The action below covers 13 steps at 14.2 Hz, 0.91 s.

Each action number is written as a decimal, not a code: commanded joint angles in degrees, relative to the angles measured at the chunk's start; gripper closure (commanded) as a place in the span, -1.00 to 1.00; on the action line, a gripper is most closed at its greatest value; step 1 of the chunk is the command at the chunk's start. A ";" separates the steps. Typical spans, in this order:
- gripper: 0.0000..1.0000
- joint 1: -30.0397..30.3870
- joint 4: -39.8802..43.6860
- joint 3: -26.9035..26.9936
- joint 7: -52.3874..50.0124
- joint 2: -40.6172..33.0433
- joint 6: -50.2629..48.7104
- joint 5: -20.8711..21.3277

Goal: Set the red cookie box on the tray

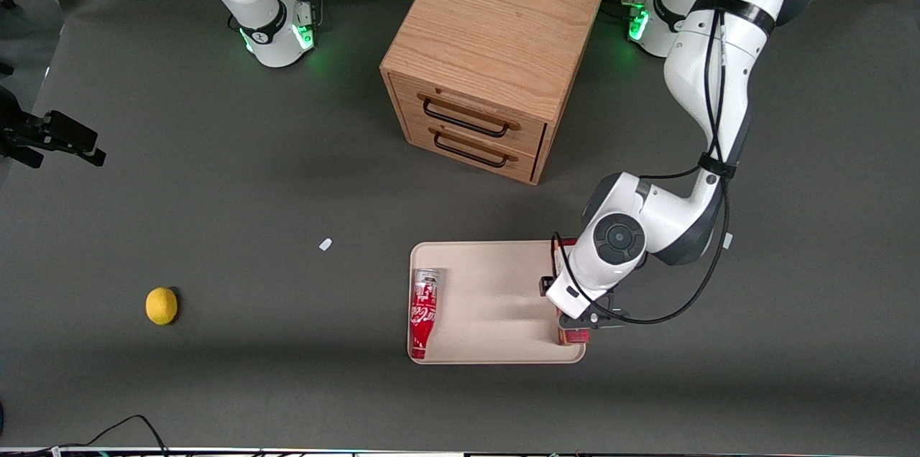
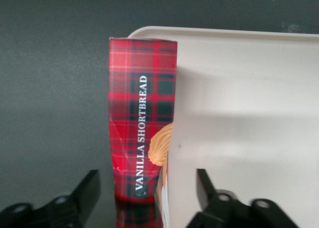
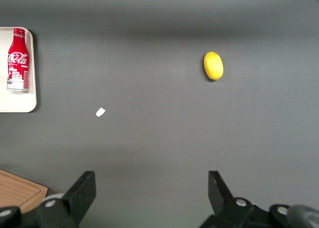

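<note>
One red cookie box [image 2: 143,133] lies on tray [image 1: 496,342] edge toward working arm | gripper [image 2: 149,198] directly above, fingers [image 2: 87,190] spread apart, not touching | box's long axis runs straight out between the fingers

Red-and-dark tartan box [image 2: 142,133] with white lettering under the black pincer [image 2: 144,200]; cream tray [image 2: 239,113]; grey tabletop [image 2: 50,88].
</note>
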 commanded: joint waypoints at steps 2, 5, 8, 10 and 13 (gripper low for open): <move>-1.00 -0.32 -0.54 0.75 -0.99 -2.48 0.29 0.26; -1.00 0.82 -0.89 1.89 -0.99 -6.52 -2.07 -3.07; -1.00 3.02 -1.16 1.98 -0.46 -12.13 -8.48 -4.49; -1.00 6.52 -3.17 1.81 2.94 -17.84 -13.13 -6.67; -1.00 13.81 -10.19 1.63 13.04 -27.59 -16.66 -10.73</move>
